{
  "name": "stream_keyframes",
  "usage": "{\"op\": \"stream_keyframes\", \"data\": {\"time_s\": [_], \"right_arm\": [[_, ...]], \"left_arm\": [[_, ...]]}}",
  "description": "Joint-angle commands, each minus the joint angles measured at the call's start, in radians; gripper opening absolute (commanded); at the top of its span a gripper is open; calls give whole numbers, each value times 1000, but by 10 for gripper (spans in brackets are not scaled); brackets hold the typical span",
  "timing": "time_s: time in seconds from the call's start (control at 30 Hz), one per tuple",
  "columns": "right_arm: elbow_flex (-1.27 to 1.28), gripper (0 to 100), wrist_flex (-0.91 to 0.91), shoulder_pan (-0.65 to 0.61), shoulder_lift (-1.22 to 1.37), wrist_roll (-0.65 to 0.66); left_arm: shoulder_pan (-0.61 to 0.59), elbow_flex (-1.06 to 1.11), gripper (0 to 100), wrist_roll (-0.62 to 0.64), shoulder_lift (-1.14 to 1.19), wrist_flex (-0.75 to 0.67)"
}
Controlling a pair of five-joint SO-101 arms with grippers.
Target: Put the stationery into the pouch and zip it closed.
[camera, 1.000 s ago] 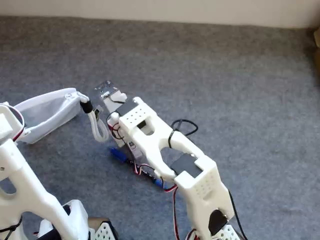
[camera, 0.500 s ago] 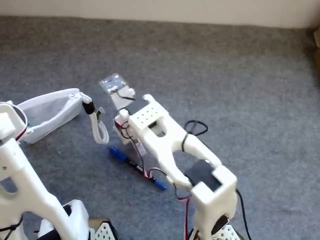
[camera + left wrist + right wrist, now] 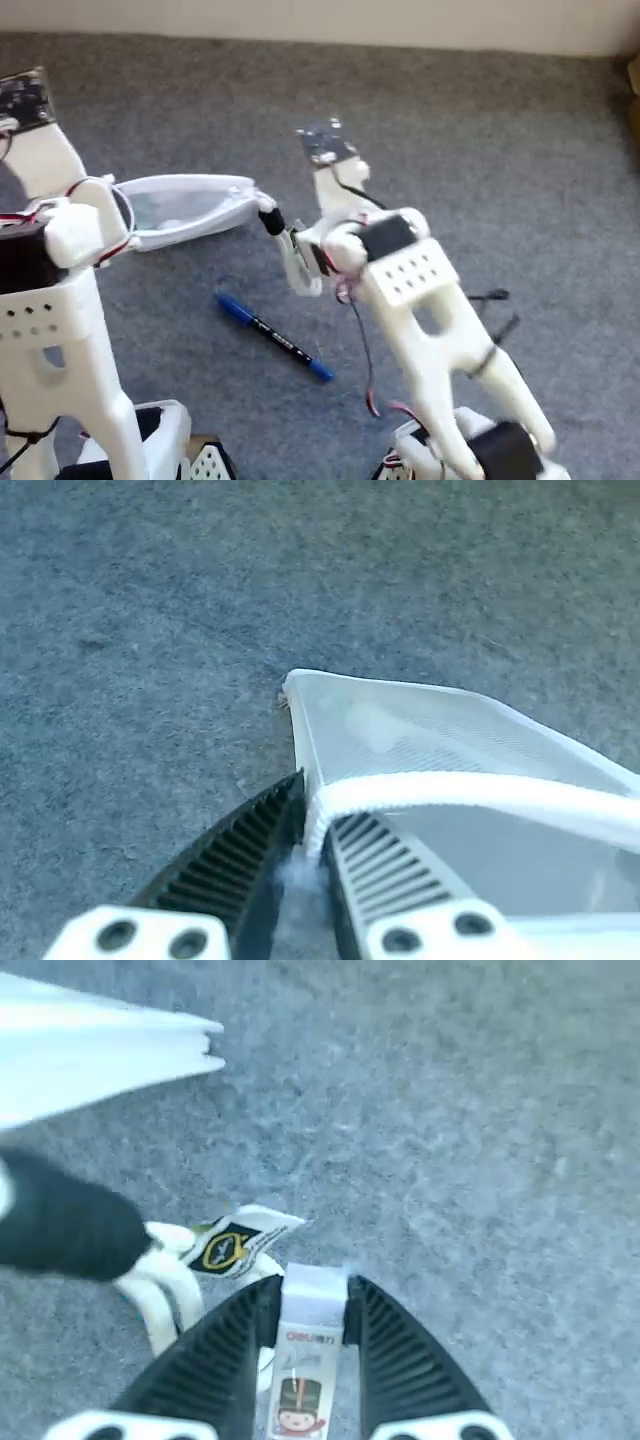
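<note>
At the pouch's left end, my left claw (image 3: 305, 805) is clamped tight on the rim of the white mesh pouch (image 3: 420, 730). Nearer my bases than the pouch, the blue pen (image 3: 272, 337) lies on the grey carpet (image 3: 500, 120). Just past the pouch's right end, my right claw (image 3: 312, 1300) pinches a white eraser (image 3: 310, 1345).

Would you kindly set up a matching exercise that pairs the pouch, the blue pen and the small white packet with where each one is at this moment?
Things:
1. pouch
2. blue pen
3. small white packet

Places:
A. lying loose on the carpet
B. clamped in the right pincer
C. gripped at its edge by the left pincer

Pairs: 1-C, 2-A, 3-B
</note>
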Motion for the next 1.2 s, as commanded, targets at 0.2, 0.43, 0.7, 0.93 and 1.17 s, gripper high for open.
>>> {"op": "stream_keyframes", "data": {"time_s": [0.2, 0.43, 0.7, 0.93, 1.17], "right_arm": [[82, 15, 2, 25, -430, 5], [76, 15, -24, 24, -578, 5], [84, 15, -295, -105, -654, 5], [85, 15, -481, -205, -654, 5], [153, 5, -727, -294, -653, 6]], "left_arm": [[87, -22, 6, 14, -4, -29], [87, 5, 6, 14, -4, -31], [85, 62, 6, 11, -4, -58], [82, 84, 6, 11, -12, -58], [81, 84, 6, 12, -12, -58]]}}
